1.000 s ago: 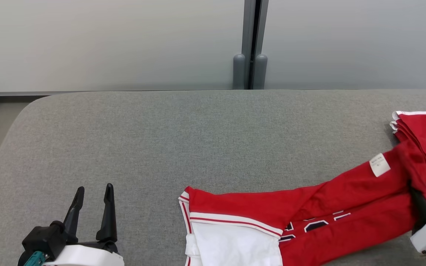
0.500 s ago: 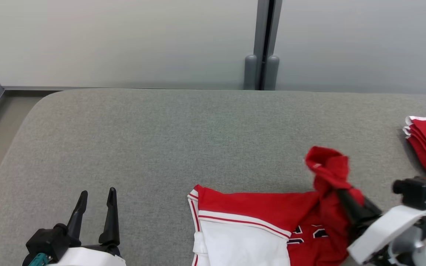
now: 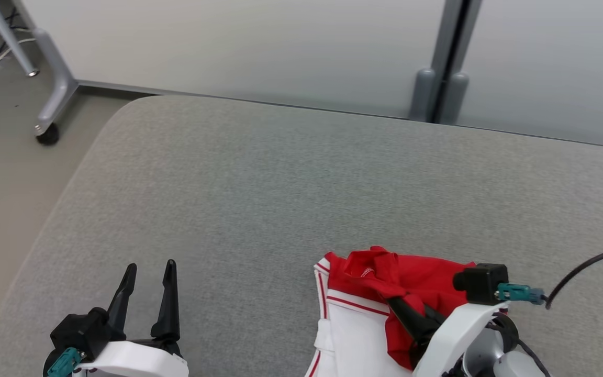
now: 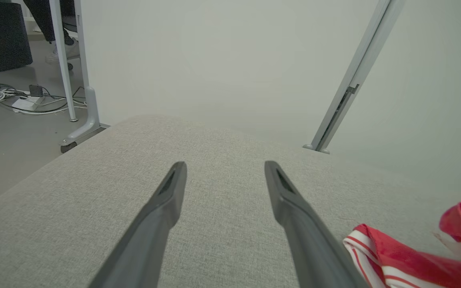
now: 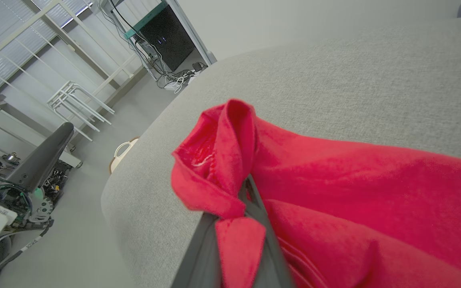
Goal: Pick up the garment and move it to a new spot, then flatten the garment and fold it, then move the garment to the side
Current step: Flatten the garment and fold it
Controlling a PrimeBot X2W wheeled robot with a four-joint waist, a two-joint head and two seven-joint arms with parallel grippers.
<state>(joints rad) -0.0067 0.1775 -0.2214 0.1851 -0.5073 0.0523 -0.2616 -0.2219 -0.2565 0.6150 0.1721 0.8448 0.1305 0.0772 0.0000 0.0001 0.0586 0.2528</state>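
Garment place: the red and white garment (image 3: 416, 277) lies at the lower right of the head view, on the near part of the grey padded surface (image 3: 280, 183); in the left wrist view its striped edge (image 4: 398, 260) shows at the lower right.
Around it: a pale wall panel (image 3: 254, 47) and a grey post (image 3: 440, 78) run along the top; a wheeled metal leg (image 3: 53, 104) stands on the floor at the upper left; a black cable (image 3: 584, 269) curves in from the right edge.
Right arm: the white forearm rises from the bottom edge, angled up and right, with a black block (image 3: 482, 283) and teal plug (image 3: 516, 292) on top.
Right gripper (image 3: 403, 309): pressed together, pinching a bunched red fold, seen close in the right wrist view (image 5: 248, 188).
Left gripper (image 3: 149, 269): lower left, fingers pointing up the frame and spread wide (image 4: 225, 164) over bare surface, well apart from the garment.
Garment look: crumpled red cloth heaped over a flat white panel edged with red stripes.
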